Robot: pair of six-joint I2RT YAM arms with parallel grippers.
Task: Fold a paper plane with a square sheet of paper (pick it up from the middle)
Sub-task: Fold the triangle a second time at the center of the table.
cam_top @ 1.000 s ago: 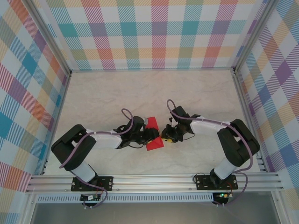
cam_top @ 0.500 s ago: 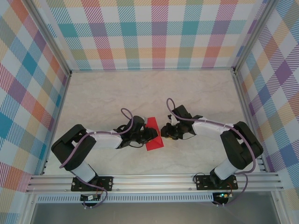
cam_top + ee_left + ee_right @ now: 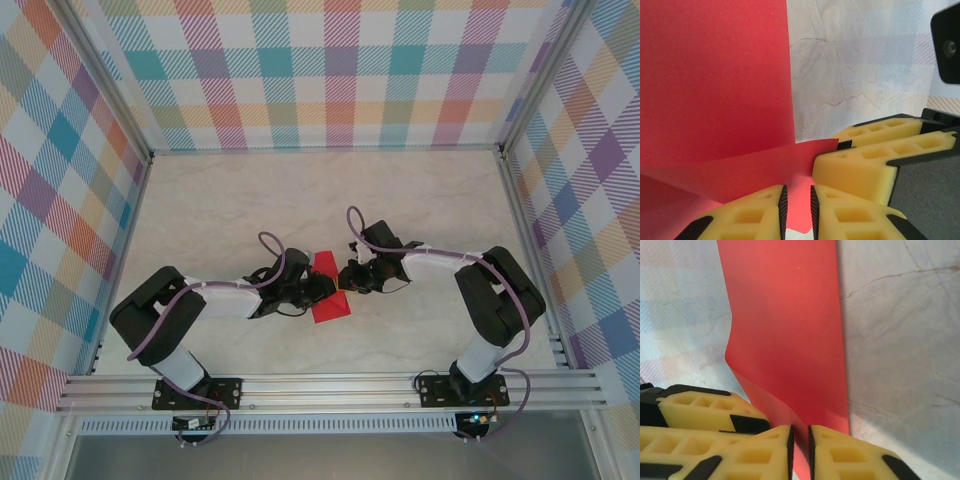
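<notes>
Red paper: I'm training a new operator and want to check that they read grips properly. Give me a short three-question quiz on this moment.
1. What does the left gripper pinch? A nothing; B the red paper; C a cable.
2. True or false: the red paper lies flat, untouched by either gripper.
3. Fill in: the right gripper is shut on the ____.
Key: 1 A; 2 false; 3 red paper.
</notes>
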